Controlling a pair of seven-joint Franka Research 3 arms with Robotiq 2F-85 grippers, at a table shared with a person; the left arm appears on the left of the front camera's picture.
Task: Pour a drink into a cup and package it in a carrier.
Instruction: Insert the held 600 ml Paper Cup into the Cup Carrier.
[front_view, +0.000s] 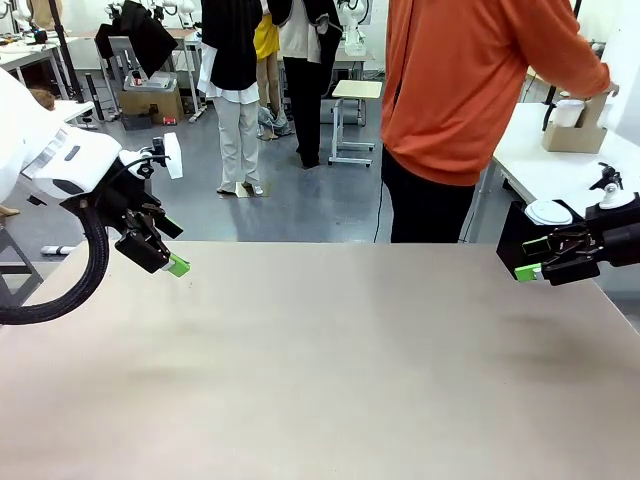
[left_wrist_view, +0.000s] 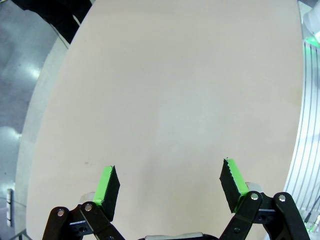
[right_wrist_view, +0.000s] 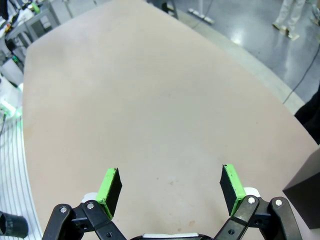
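Both tools are wide open and hold nothing. Left tool (left_wrist_view: 169, 185) and right tool (right_wrist_view: 170, 187) hang over the tan bench (front_view: 330, 360). Far off, the carrier (front_view: 574, 132) sits on a white table by a person (front_view: 470, 90).

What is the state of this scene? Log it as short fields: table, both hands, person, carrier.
table: beige top, nothing between the hands
left hand: open, holding nothing, over the table's left side
right hand: open, holding nothing, at the table's right edge
person: orange top, at the far side, turned to a white side table
carrier: brown cardboard, on the side table, the person's hand on it
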